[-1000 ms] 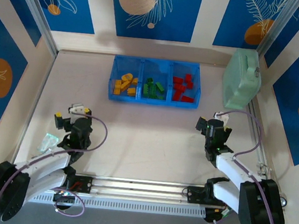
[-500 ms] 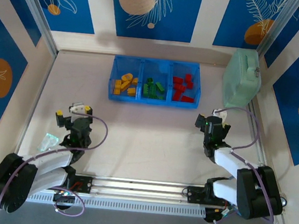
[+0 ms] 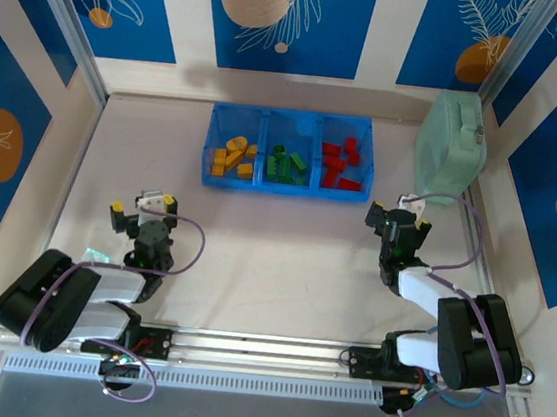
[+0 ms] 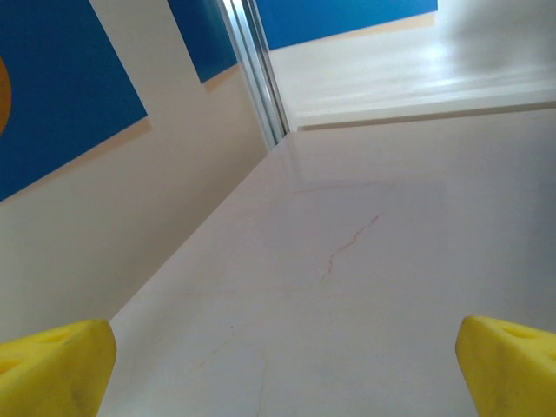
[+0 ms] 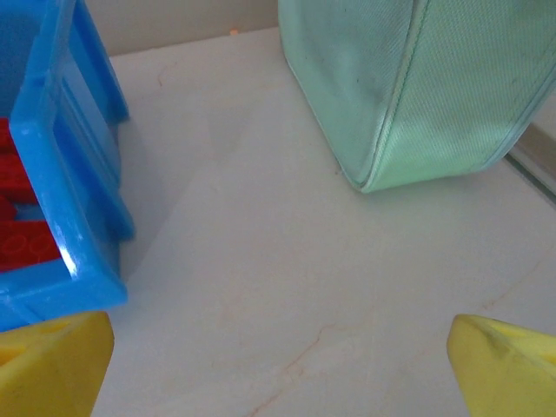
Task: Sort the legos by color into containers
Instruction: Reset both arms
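In the top view, the blue tray (image 3: pixel 291 115) sits in the upper middle of the frame on the pale counter (image 3: pixel 274 248). Its three compartments run side by side. The left one holds the yellow-orange legos (image 3: pixel 232 156), the middle one the green legos (image 3: pixel 286 162), and the right one the red legos (image 3: pixel 341 163). No brick lies loose on the counter. A mint-green case (image 3: pixel 450 148) stands at the upper right, just beside the tray's right end and apart from it.

The left tool (image 3: pixel 143 208) is at middle left of the frame, well above bare counter and well apart from the tray. Its jaws are spread wide with nothing between them. In its wrist view its yellow fingertips (image 4: pixel 52 369) sit at the two bottom corners.

The right tool (image 3: pixel 398 222) is at middle right, below the gap between tray and case. It too is wide and holds nothing. Its wrist view shows the tray's corner (image 5: pixel 78 191) at left with red legos (image 5: pixel 22 234) inside, and the case (image 5: pixel 408 87) at upper right.
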